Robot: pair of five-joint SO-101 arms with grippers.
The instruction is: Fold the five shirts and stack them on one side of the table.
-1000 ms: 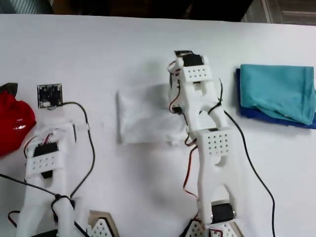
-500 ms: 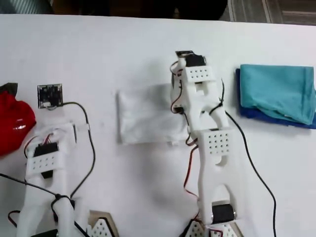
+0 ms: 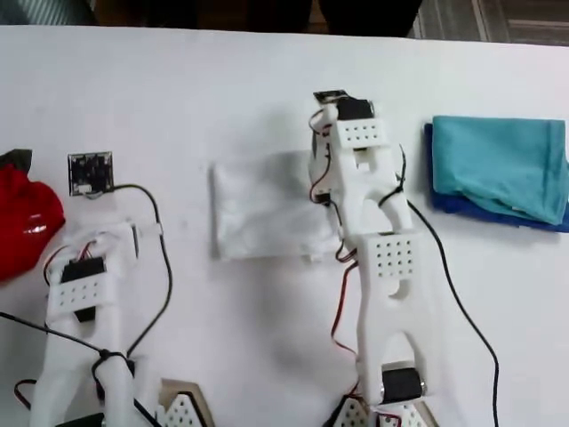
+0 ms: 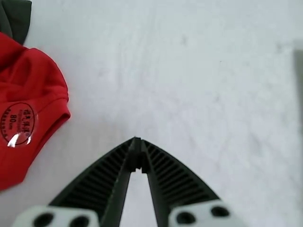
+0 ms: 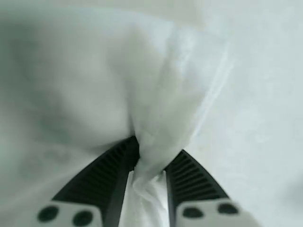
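White woven cotton, a folded rectangular shirt [image 3: 262, 209], lies mid-counter with its long axis running left to right across the white counter [image 3: 178, 80].

Right claw [image 5: 149, 163]: clamped on a bunched pleat of the white shirt's fabric. The cloth rises between the two black ribbed jaws in the right wrist view. In the high view the right arm stands over the shirt's right-hand edge, so the grip is on the end nearest the stack.

Stack: a folded teal shirt [image 3: 498, 165] on top of a folded dark blue shirt [image 3: 442, 203], at the right side of the counter, well apart from the white shirt.

Left claw [image 4: 137, 146]: closed, tips meeting, nothing between them. It hangs over bare counter near a crumpled red shirt [image 4: 23, 109] at the left edge. A dark cloth [image 4: 14, 19] sits beside the red one, unfolded as far as I can tell.

Judgement: two shirts stacked, white one folded and gripped, two to go. The stack lies to the right of the gripped edge, along the shirt's long axis, and the right arm is the nearer one. I expect a one-ended pull to let the folds trail or open.
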